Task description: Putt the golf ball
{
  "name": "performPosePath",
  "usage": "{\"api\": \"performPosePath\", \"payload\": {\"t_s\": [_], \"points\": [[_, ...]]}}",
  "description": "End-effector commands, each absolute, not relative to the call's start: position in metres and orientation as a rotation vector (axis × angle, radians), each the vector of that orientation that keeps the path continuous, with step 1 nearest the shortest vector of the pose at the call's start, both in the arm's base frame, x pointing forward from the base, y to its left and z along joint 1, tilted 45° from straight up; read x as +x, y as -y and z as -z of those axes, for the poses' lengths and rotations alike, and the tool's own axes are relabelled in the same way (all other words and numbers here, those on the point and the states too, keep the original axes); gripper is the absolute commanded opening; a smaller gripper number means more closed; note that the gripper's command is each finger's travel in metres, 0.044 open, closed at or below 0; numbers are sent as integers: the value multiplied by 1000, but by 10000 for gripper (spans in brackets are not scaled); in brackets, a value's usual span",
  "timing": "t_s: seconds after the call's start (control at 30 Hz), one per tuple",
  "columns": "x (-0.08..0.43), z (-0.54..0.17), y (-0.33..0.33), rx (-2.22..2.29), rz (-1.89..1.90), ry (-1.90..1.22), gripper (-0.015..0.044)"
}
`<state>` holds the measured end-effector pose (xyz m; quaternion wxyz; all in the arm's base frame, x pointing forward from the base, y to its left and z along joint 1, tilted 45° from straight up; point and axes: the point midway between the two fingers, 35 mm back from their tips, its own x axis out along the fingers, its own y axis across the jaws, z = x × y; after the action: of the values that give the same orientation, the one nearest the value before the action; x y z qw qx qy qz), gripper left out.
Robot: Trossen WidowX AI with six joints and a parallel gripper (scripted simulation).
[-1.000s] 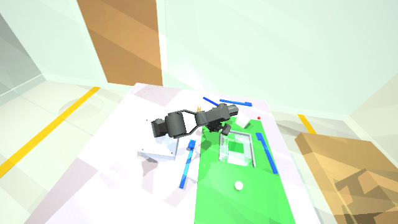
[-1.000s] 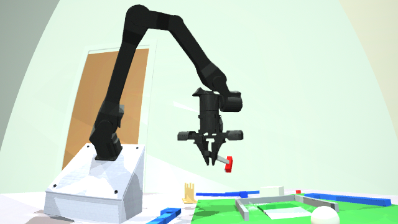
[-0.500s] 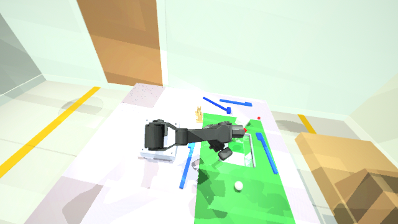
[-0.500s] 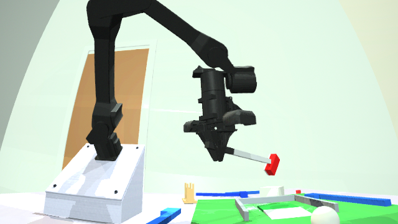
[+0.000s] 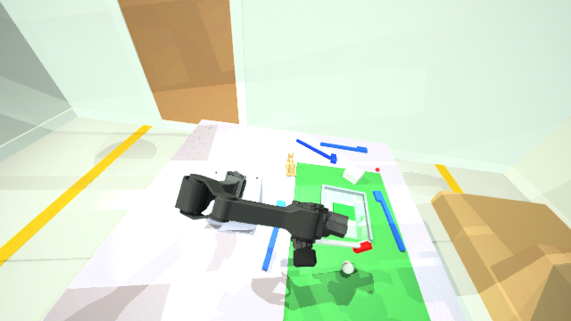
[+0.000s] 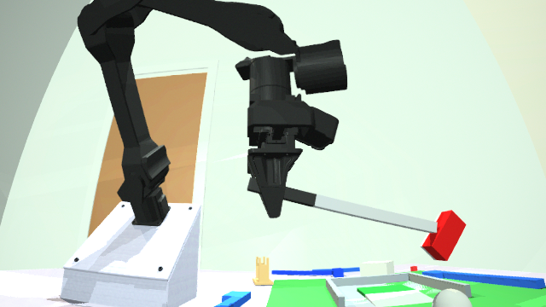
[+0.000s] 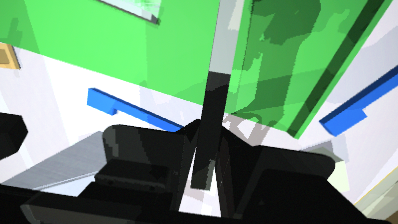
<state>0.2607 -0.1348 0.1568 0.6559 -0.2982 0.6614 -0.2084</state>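
Observation:
My gripper [image 6: 274, 210] [image 7: 206, 124] is shut on the dark grip of the red putter. The grey shaft [image 6: 375, 212] [image 7: 225, 45] slopes gently down away from the fingers, and the red head [image 5: 362, 247] [image 6: 444, 235] hangs tilted in the air above the mat. The white golf ball [image 5: 348, 267] [image 6: 452, 299] rests on the green mat [image 5: 308, 312] [image 6: 287, 294] [image 7: 75, 45], in front of the ramp. The raised green [image 5: 344, 210] [image 6: 386, 289] is a green square within the pale ramp area and its grey border [image 5: 368, 218] [image 6: 371, 279]. The ball is out of the wrist view.
Several blue bars lie around the mat, one near the base [image 5: 272, 250] [image 6: 232, 298] [image 7: 140, 112] and one on the far side [image 5: 390, 223] [image 6: 490, 279]. A tan stand [image 5: 291, 168] [image 6: 262, 273] [image 7: 7, 56], a white block [image 5: 353, 174] [image 6: 377, 268] and a small red piece [image 5: 377, 169] [image 6: 414, 269] stand behind.

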Motion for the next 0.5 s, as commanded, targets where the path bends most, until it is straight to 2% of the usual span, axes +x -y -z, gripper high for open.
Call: {"api": "performPosePath", "payload": {"t_s": [0.0, 0.47], "points": [[240, -186, 156, -572, 638, -1436, 0], [233, -189, 167, -540, 688, -1420, 0]]}}
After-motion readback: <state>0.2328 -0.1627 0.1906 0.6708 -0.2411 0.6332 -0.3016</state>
